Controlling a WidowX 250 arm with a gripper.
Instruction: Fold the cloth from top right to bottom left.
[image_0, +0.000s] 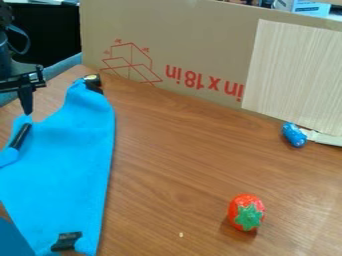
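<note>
Black robot gripper (27, 97) at upper left, whether wide or narrow I cannot tell, bright blue cloth (67, 150) below it on a wood-grain table (174, 175), one peak directly beneath (contact unclear), cloth's left side cut off.

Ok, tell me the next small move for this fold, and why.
Probably shift the gripper toward the top right tip of the blue cloth: it hangs at the cloth's upper left edge, while that tip lies out near the cardboard, seemingly not folded toward bottom left.
</note>
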